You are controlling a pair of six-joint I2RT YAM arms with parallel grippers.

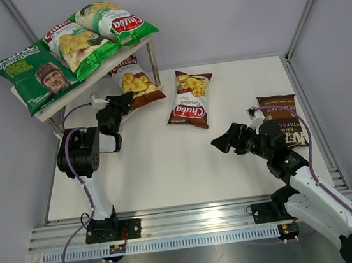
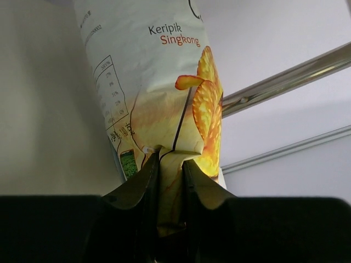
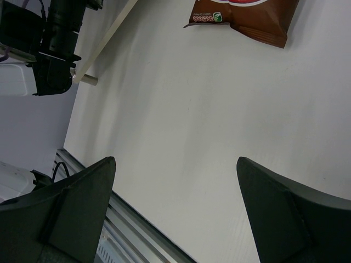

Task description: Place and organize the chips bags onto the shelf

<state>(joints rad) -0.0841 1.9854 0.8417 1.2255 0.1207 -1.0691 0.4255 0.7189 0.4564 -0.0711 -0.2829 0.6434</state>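
The shelf (image 1: 129,54) stands at the back left. On its top board lie the dark green bag with a man's face (image 1: 34,75) and two green-white Chuba bags (image 1: 77,43) (image 1: 113,20). My left gripper (image 1: 128,99) is shut on the edge of a brown Chuba bag (image 1: 138,81) that sits partly under the top board; the left wrist view shows its pale back (image 2: 159,82) pinched between the fingers. A second brown Chuba bag (image 1: 190,99) lies mid-table and shows in the right wrist view (image 3: 247,16). The dark brown Kettle bag (image 1: 283,118) lies under my right arm. My right gripper (image 1: 221,142) is open and empty.
A metal shelf leg (image 2: 285,82) runs across the left wrist view. The metal rail (image 1: 187,223) edges the table's front. Grey walls close in the left, back and right sides.
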